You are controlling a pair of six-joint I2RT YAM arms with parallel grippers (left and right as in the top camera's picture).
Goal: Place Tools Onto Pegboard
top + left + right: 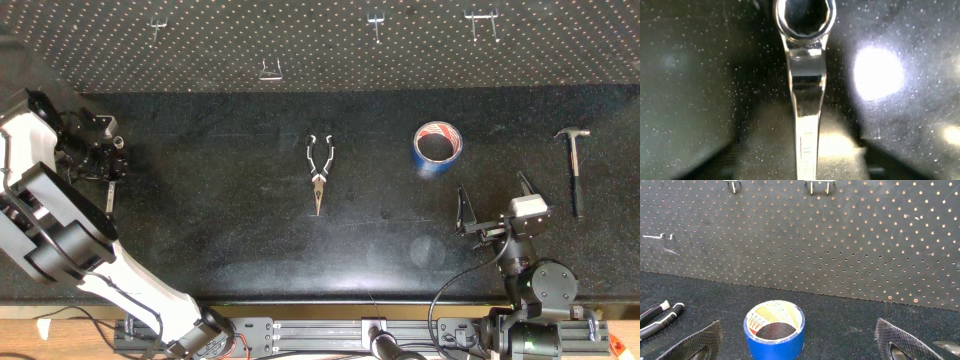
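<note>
Pegboard (pixel 400 50) stands behind the counter (pixel 250 225). The left tool (pixel 110 170), at the counter's left end, is spread wide astride the wrench (pixel 805 100). The right tool (pixel 494 200) gapes wide, empty, near the tape (pixel 437 146). Hammer (pixel 574 170) lies far right, pliers (pixel 319 170) mid-counter.

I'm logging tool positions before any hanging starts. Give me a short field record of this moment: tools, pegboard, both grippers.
pegboard: behind the mat, hooks bare
wrench: flat on the mat, under the left gripper
left gripper: open, astride the wrench shank
pliers: mid mat, untouched
tape roll: blue, hole upward, ahead of the right gripper
hammer: far right of the mat
right gripper: open, holding nothing
</note>
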